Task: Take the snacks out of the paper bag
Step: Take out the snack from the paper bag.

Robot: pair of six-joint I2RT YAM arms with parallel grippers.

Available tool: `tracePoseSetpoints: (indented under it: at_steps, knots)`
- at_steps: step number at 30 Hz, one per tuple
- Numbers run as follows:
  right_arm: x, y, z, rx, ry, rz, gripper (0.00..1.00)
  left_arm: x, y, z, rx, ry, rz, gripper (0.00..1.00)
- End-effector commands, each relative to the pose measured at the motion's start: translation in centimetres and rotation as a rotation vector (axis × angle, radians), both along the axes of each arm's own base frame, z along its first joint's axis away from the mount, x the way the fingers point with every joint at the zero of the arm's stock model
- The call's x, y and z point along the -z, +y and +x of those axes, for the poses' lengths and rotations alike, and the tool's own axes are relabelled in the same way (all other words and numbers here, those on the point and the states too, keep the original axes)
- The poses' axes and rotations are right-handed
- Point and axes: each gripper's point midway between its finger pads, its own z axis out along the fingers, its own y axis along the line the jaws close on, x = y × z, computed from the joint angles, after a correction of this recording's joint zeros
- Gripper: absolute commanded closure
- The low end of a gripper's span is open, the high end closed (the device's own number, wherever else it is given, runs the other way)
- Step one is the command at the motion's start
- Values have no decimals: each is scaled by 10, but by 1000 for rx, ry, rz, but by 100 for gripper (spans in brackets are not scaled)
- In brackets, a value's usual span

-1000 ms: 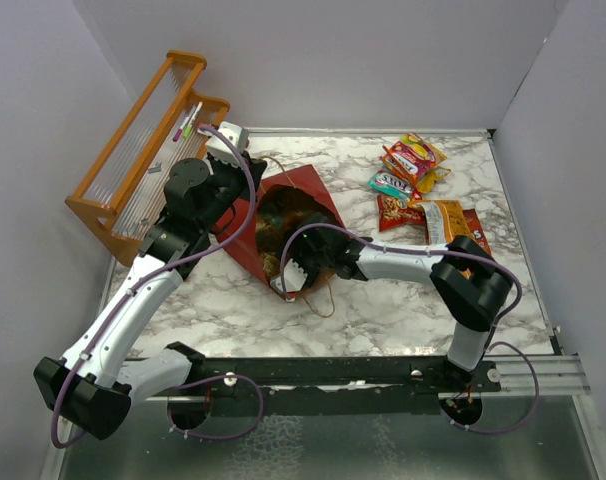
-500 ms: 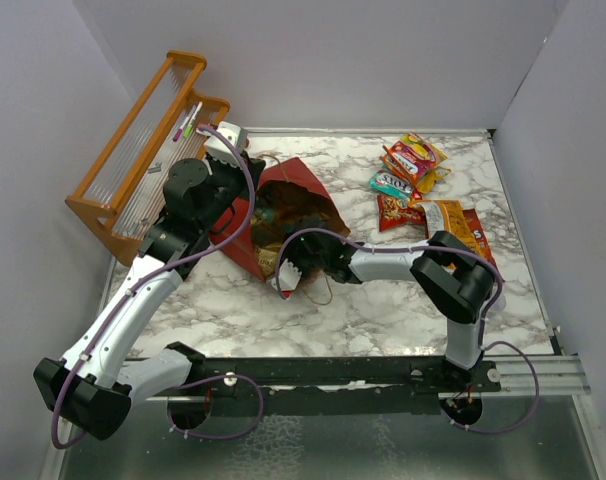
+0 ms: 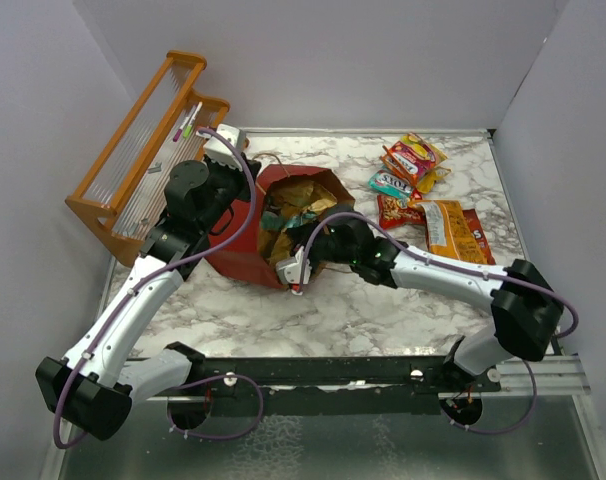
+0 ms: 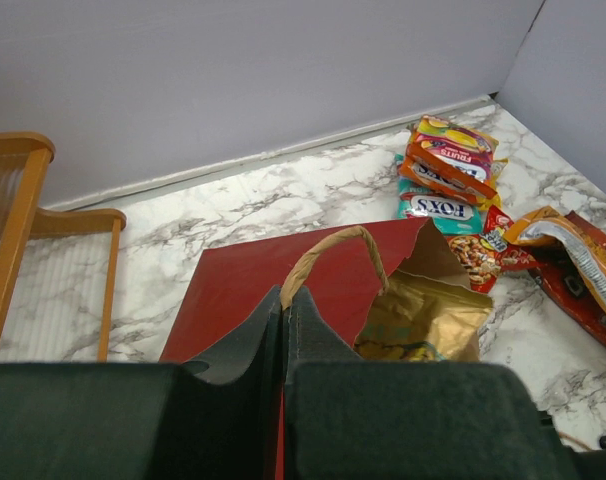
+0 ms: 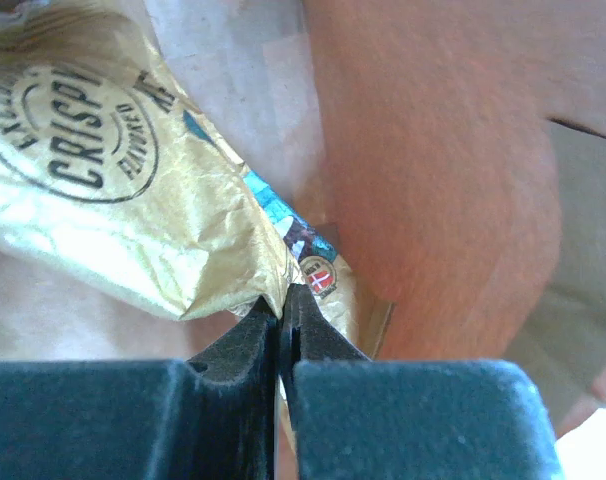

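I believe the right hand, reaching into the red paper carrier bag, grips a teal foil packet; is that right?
Not quite: the right hand, reaching into the red paper carrier bag, grips a crinkly gold foil packet, as the right wrist view shows.

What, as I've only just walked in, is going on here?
Two robot arms are emptying a paper bag. The left end effector is clamped on the bag's handle, while the right end effector, reaching into its mouth, is shut on a corner of a gold packet. Several snack packets lie on the table.
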Motion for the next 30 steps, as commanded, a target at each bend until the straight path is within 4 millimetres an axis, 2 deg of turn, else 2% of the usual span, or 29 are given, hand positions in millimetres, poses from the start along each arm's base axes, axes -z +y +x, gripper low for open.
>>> tracePoseSetpoints:
  at_steps: [1, 7, 10, 15, 23, 27, 30]
  knots:
    - [-8, -6, -34, -25, 183, 90, 99, -13, 11, 2, -44, -55, -4, 100]
    - [-22, -17, -35, 38, 238, 112, 99, -14, 16, 3, -61, -56, -12, 100]
    - [-39, -19, -34, 72, 265, 139, 99, -11, 18, 4, -70, -53, -10, 100]
    - [-82, -26, -45, 64, 290, 238, 99, -7, 22, 6, -89, -48, 1, 100]
    - [-137, -55, -69, 83, 339, 367, 99, -3, 27, 8, -122, -39, 9, 100]
    - [-173, -75, -86, 77, 352, 458, 99, 0, 32, 10, -148, -36, 27, 100]
    - [-211, -99, -99, 87, 341, 572, 99, 1, 33, 11, -154, -35, 32, 100]
